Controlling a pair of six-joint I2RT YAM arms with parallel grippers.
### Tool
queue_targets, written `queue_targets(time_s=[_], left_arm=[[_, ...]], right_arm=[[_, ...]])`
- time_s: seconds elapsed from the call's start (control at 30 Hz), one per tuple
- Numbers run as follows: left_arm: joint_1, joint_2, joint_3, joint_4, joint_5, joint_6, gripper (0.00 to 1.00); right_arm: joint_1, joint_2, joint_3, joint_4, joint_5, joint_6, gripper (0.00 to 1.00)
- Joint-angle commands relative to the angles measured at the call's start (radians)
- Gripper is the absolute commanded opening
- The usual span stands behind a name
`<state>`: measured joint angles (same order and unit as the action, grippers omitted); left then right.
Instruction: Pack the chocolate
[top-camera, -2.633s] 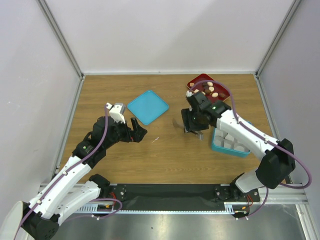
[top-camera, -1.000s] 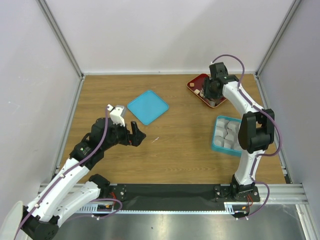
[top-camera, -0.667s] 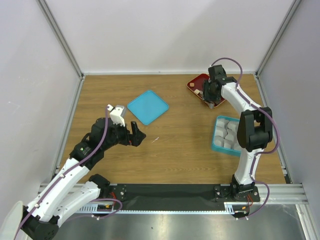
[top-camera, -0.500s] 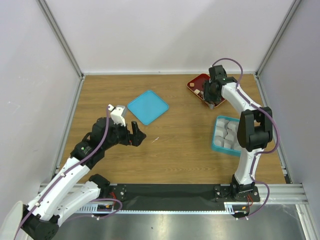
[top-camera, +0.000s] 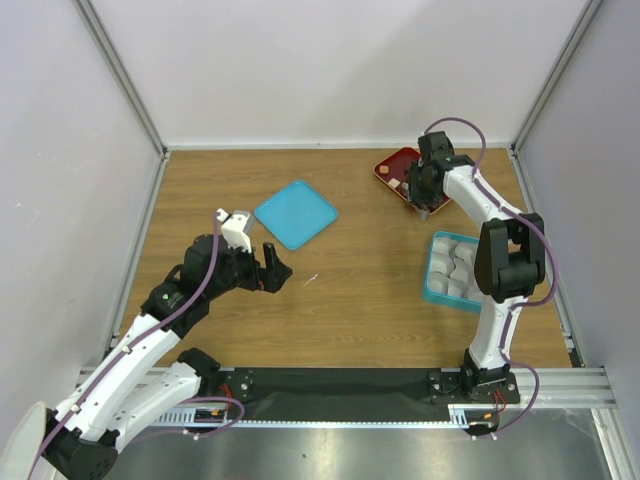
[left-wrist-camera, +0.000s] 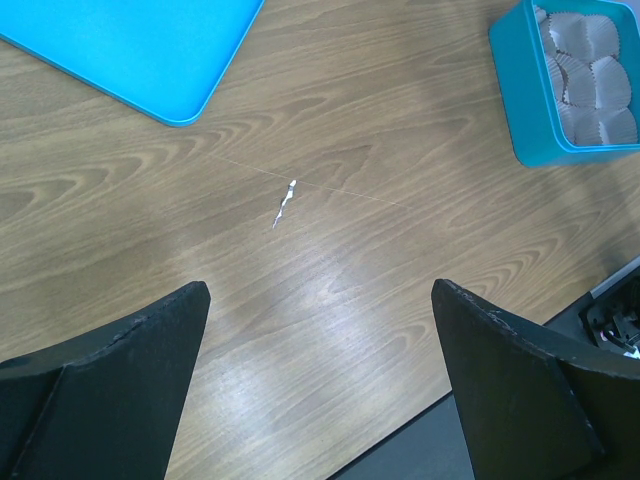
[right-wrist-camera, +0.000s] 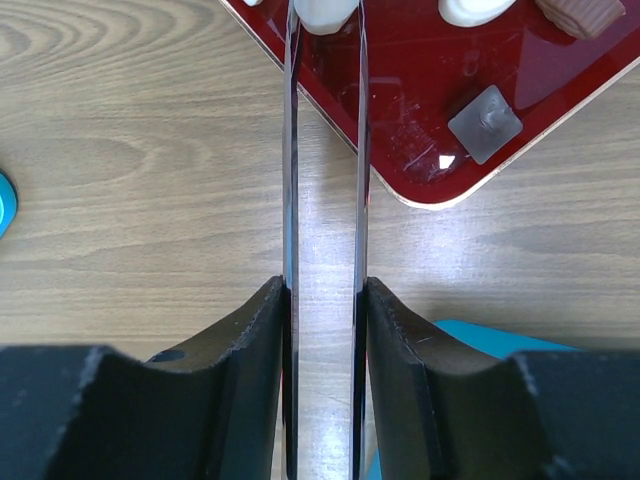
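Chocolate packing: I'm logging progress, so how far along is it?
Done: nothing visible; the paper cups showing in the teal box look empty. In hand: the right gripper straddles a cream-white chocolate on the red tray; grip unclear. To do: other pieces lie there; left gripper open, idle.

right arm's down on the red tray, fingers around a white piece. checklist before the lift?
1. The cream-white chocolate piece sits between the right gripper fingers: ok.
2. Firm grip on it: cannot tell; the piece is cut off at the wrist view's top edge.
3. Fingers clear of the other white piece: ok, it lies off to one side.
4. Fingers clear of the dark red plastic tray floor: cannot tell.
5. The teal compartmented box shows empty paper cups: ok.
6. The left gripper is open, away from the tray: ok.
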<state>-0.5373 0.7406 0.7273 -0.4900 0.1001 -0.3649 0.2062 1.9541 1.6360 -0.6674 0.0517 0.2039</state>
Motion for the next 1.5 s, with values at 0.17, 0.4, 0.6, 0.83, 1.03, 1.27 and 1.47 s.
queue_targets(time_s=[0.17,0.4,0.6,0.83,1.03,1.27,1.47], left_arm=[[-0.003,-0.004,0.021,0.016,0.023,0.014,1.00],[-0.001,-0.014,0.021,0.030,0.064,0.014,1.00],[-0.003,-0.032,0.014,0.047,0.116,0.011,1.00],[-0.001,-0.040,0.014,0.079,0.205,0.001,1.00],[-0.001,-0.066,0.006,0.087,0.242,0.001,1.00],[0.000,-0.069,0.001,0.102,0.293,-0.002,1.00],[0.000,-0.086,-0.008,0.105,0.305,-0.005,1.00]], right_arm=[[-0.010,-0.142,0.007,-0.035,-0.012,-0.001,0.33],[-0.013,-0.236,-0.039,-0.103,0.002,0.035,0.32],[-0.036,-0.423,-0.123,-0.222,0.091,0.069,0.31],[-0.152,-0.606,-0.229,-0.336,0.134,0.109,0.30],[-0.361,-0.688,-0.338,-0.393,0.067,0.137,0.31],[-0.427,-0.747,-0.360,-0.442,0.022,0.164,0.31],[-0.427,-0.764,-0.449,-0.423,0.020,0.152,0.30]])
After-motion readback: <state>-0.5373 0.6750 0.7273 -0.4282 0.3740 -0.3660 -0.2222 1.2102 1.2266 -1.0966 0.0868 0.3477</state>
